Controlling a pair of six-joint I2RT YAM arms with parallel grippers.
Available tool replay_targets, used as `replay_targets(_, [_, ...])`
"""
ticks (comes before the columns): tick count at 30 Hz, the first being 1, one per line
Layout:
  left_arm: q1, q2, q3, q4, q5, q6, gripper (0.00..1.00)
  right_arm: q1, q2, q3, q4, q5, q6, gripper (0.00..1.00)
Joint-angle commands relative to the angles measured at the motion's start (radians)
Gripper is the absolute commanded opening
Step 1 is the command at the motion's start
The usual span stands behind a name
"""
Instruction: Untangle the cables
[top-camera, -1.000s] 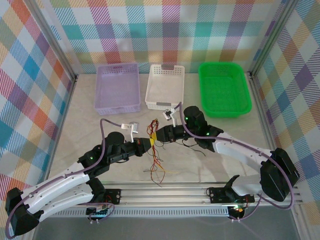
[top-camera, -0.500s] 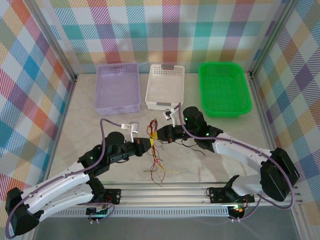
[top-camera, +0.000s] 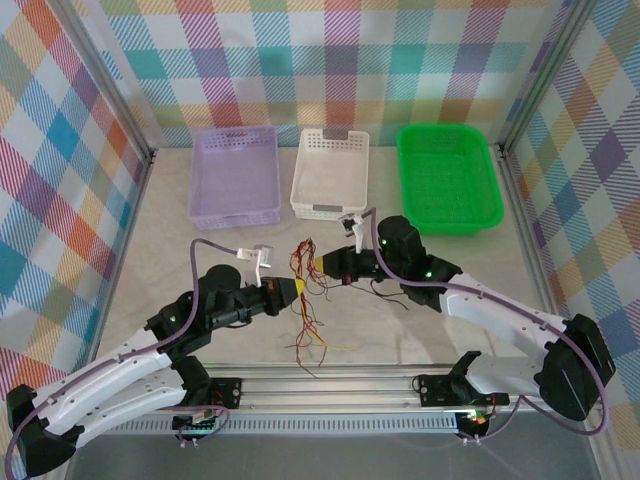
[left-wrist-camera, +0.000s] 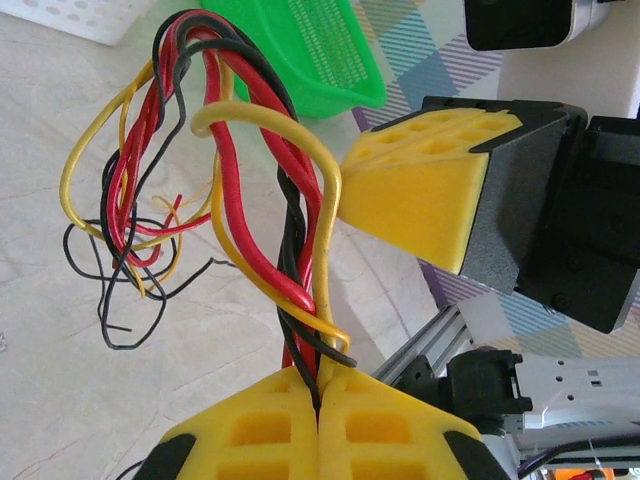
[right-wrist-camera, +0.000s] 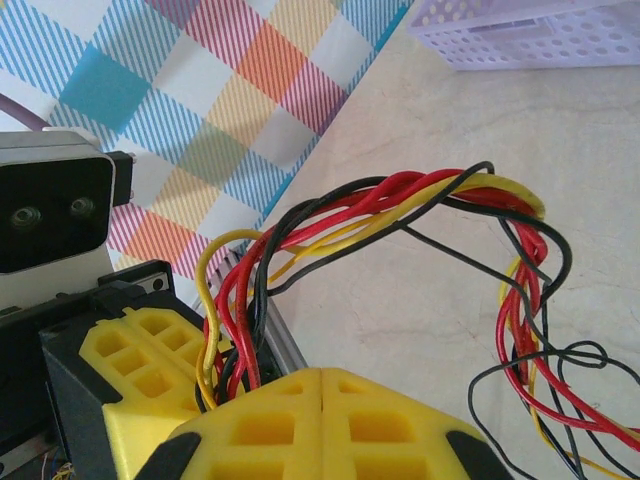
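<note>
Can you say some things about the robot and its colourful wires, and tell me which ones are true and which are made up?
1. The left gripper is shut on the thin red, yellow and black cables. True.
2. At the back stand a purple plastic basket, a white plastic basket and a green plastic basket, in that order from left to right. True.
3. The cables lie inside the green plastic basket. False: they hang by the grippers over the pale table, in front of the baskets.
4. The right gripper is wide open. False: its yellow fingers are pressed together.
</note>
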Motion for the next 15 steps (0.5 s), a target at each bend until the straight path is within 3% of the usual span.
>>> replay_targets(1, [-0.010, -0.015, 0.030, 0.008, 0.019, 0.017, 0.00, -0.001, -0.021, -0.021, 0.030, -0.010, -0.008, 0.00])
replay_targets(2, [-0.010, -0.015, 0.031, 0.011, 0.022, 0.017, 0.00, -0.001, -0.017, -0.022, 0.035, -0.017, 0.000, 0.03])
replay_targets(5, [-0.009, -0.003, 0.036, 0.017, 0.029, 0.016, 0.00, 0.004, 0.006, -0.024, 0.085, -0.073, 0.018, 0.28])
replay_targets(6, [-0.010, 0.001, 0.036, 0.022, 0.033, 0.015, 0.00, 0.005, 0.014, -0.024, 0.098, -0.079, 0.024, 0.32])
replay_targets(15, [-0.010, 0.024, 0.043, 0.040, 0.050, 0.012, 0.00, 0.017, 0.074, -0.039, 0.232, -0.113, 0.062, 0.36])
